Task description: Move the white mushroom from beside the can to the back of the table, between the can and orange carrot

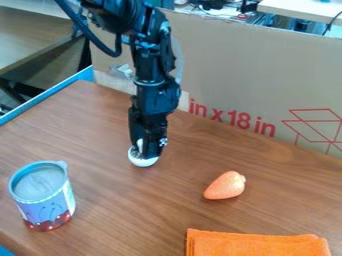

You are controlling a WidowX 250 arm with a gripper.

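Camera view showed the black two-finger gripper (147, 150), which pointed down over the brown wood-grain table (123, 215), to the right of the blue cylindrical tin (45, 197) and farther back than it. The gripper was at the small, rounded white object (143, 161), and its lower end covered the upper part of this object. How far open the gripper was, I could not tell, and also not whether it had a firm hold of the object. The white object was low at the table, to the right of the tin and a little farther back.

The tin was upright, with a greyish round top, a blue rim and a dark red band at the bottom. Well to the right of the tin, the short orange carrot-shaped object (225, 186) was lying on its side, apart from the gripper. The folded bright orange cloth (257, 245) was to the right of the tin and nearer to the camera. Behind the tin, across the far side of the table, stood the large brown cardboard panel (247, 72) with red print.
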